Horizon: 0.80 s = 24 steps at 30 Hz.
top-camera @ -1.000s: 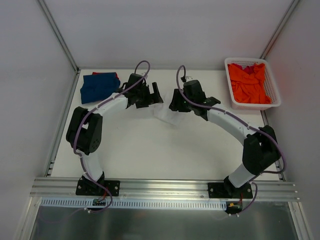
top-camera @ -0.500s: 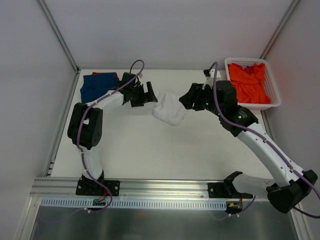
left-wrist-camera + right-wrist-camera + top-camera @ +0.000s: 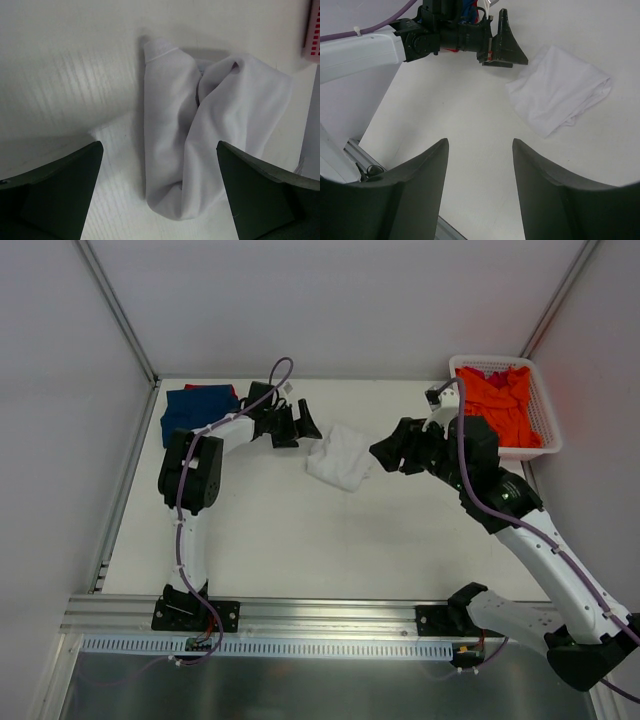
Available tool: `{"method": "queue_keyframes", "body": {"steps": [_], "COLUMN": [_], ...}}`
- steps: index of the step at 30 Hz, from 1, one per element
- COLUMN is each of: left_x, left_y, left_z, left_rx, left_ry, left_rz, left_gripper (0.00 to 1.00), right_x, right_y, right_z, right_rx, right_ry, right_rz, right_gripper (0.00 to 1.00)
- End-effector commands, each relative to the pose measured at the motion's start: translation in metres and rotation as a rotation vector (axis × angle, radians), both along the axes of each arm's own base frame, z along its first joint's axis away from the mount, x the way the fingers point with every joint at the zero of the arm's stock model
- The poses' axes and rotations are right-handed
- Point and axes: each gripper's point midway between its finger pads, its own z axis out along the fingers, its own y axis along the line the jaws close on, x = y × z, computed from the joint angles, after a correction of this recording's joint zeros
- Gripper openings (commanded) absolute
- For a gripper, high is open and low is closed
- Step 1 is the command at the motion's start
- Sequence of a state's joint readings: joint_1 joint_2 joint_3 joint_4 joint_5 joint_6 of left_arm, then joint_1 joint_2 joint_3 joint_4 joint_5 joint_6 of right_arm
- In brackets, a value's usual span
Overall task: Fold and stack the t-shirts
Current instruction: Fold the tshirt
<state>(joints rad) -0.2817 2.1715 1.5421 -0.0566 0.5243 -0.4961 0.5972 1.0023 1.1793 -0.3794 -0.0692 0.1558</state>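
White tabletop [image 3: 300, 540] fills most of the overhead view, with pale walls on three sides and a metal rail along the near edge. Two white and black robot arms rise from that rail. The left arm [image 3: 190, 470] reaches up and bends right toward the middle of the far half. The right arm [image 3: 530, 530] leans in from the near right corner toward the same spot.

A white plastic lattice basket [image 3: 515, 452] sits at the far right corner of the table. An orange t-shirt [image 3: 495, 405] lies crumpled inside it and fills most of it.

At the far left corner a dark blue t-shirt [image 3: 195, 412] lies folded on the table. A thin strip of red cloth [image 3: 205, 388] shows along its far edge; whether it lies under or behind the blue one cannot be told.

A white t-shirt [image 3: 340, 457] lies loosely folded into a small bundle on the table, between the two arm tips and well apart from both the basket and the blue shirt. The left wrist camera looks down on its soft rolls and creases.

The left gripper [image 3: 303, 425] hangs just beside the bundle's far left edge, its dark fingers [image 3: 55, 195] spread as wide as they go, gripping nothing. The right gripper [image 3: 385, 452] hangs near the bundle's right edge, its fingers [image 3: 415, 190] parted with only bare table between them, also gripping nothing.
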Motion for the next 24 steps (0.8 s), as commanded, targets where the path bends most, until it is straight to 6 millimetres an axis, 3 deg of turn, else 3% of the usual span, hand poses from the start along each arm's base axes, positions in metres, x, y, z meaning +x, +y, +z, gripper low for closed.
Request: {"method": "queue_keyframes", "body": {"steps": [1,15,24], "left_x": [0.013,-0.011,-0.030], "left_y": [-0.017,-0.051,-0.066], "left_z": [0.017,0.020,0.003], "left_rx": [-0.095,-0.270,-0.268], "left_ry": [-0.065,-0.041,0.004], "left_rz": [-0.065,-0.195,-0.230], "left_gripper": [0.99,0.99,0.99], "right_x": [-0.009,-0.009,-0.012], "right_y": [-0.003,-0.003,-0.006], "right_z": [0.009,0.005,0.010], "right_rx": [0.017,0.016,0.028], "right_ry": [-0.018,-0.011,-0.025], "right_rz": [0.016,0.011,0.003], "right_gripper": [0.57,0.57,0.57]}}
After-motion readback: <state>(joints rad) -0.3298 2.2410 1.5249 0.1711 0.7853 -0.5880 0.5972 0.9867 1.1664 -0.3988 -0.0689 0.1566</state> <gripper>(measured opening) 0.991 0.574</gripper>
